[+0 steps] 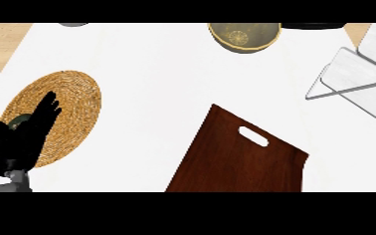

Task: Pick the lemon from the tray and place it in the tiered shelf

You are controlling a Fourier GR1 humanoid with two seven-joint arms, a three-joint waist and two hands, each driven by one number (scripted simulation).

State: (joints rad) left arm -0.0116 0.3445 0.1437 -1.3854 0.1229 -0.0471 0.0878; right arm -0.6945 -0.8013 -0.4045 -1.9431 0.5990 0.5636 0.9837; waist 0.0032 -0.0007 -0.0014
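Though dim at the edge, left hand (29, 133) over woven mat (75, 97), fingers straight, apparently empty.

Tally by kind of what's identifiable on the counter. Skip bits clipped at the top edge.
Round woven straw mat: 1
Dark brown wooden cutting board: 1
Round olive bowl: 1
Dark green lemon: 1
Pale tiered shelf: 1
Total: 5
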